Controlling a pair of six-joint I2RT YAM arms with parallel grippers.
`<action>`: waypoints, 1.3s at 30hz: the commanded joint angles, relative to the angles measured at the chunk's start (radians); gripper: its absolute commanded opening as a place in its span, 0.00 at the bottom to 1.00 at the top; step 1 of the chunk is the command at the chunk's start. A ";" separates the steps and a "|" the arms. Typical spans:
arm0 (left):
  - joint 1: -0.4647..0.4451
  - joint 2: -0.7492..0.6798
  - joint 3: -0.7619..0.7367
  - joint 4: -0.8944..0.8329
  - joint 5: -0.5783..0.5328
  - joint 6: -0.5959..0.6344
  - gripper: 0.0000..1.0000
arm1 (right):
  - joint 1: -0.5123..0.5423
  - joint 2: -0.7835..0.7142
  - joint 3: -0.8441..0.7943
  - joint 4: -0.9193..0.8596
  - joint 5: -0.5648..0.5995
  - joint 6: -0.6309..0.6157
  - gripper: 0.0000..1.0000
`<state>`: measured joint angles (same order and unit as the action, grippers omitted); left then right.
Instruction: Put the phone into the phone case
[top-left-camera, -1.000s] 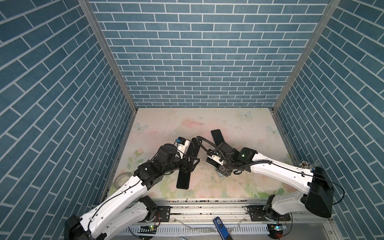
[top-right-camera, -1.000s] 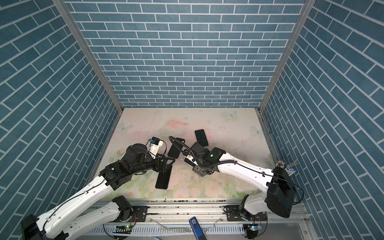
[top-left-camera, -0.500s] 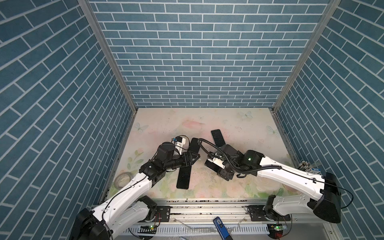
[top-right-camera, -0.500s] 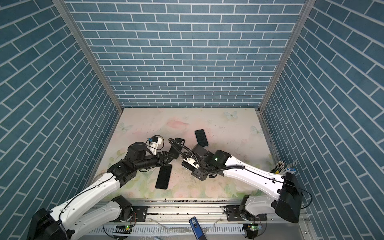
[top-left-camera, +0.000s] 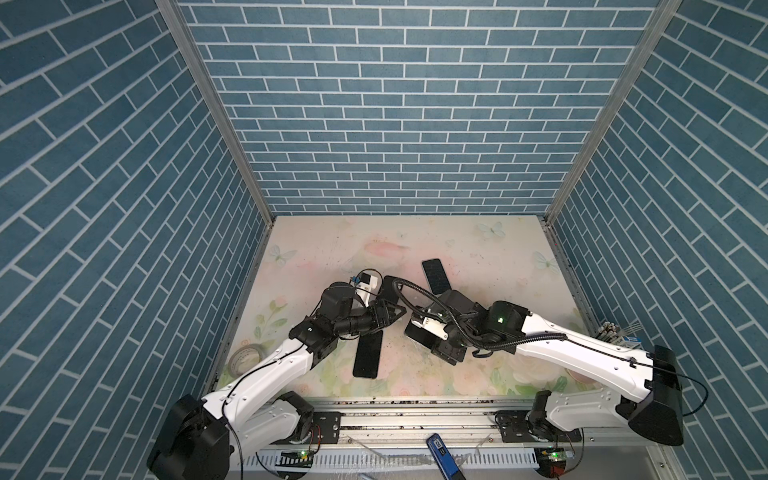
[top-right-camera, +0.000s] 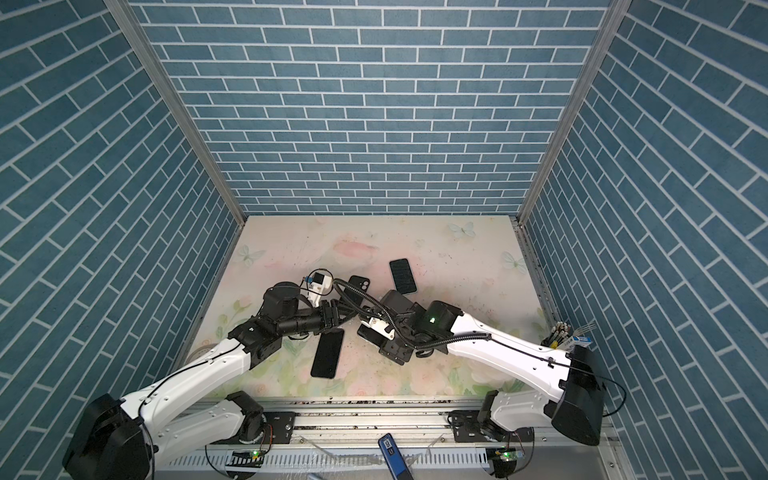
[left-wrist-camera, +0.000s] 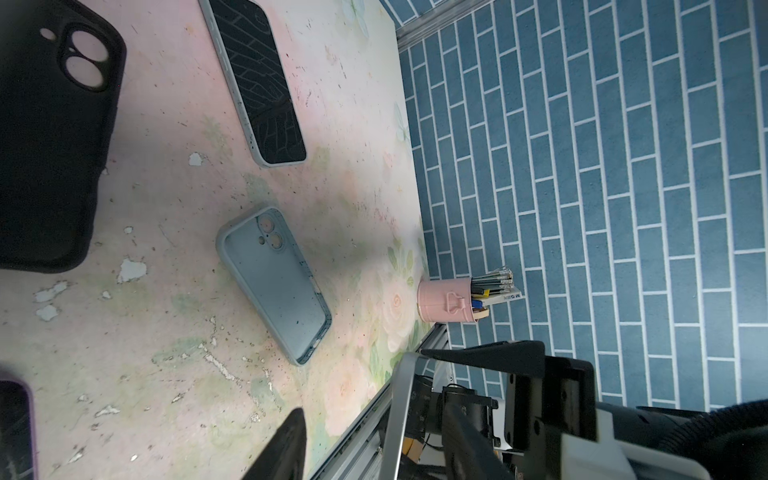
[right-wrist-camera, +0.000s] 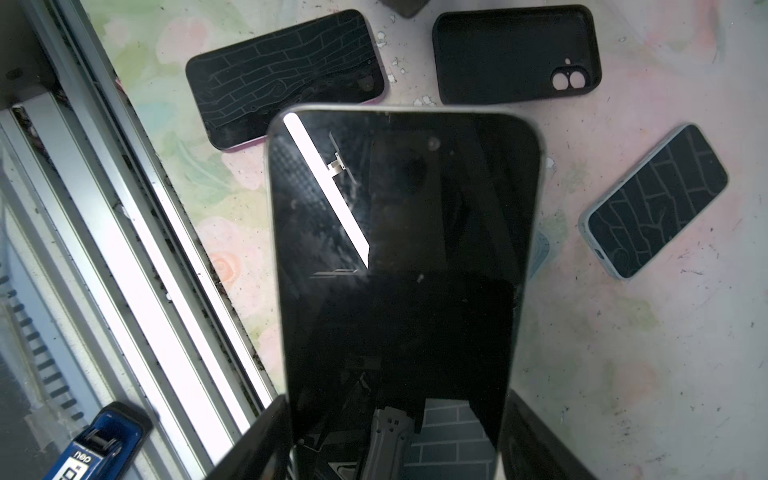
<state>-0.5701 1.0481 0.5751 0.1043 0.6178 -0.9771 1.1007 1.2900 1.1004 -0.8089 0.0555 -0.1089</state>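
Pinching the phone in the right pincer near the grey case; closing the left pincer, empty, beside it. Risking a crooked drop snagging the rim.

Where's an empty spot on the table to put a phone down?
Bare mat runs along the back wall, beyond the grey-cased phone. More lies between that phone and the pen cup. The middle is crowded: black case, dark phone, empty grey case.
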 joint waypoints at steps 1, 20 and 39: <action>-0.010 0.019 -0.005 0.061 0.034 -0.017 0.54 | 0.007 -0.024 0.043 -0.009 -0.017 0.011 0.69; -0.076 0.089 0.023 0.115 0.091 -0.009 0.41 | 0.011 0.027 0.088 -0.018 -0.004 0.007 0.69; -0.102 0.103 0.014 0.152 0.107 -0.011 0.09 | 0.011 0.034 0.099 -0.018 0.027 0.000 0.69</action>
<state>-0.6697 1.1446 0.5804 0.2543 0.7288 -0.9859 1.1057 1.3277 1.1576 -0.8478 0.0669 -0.1085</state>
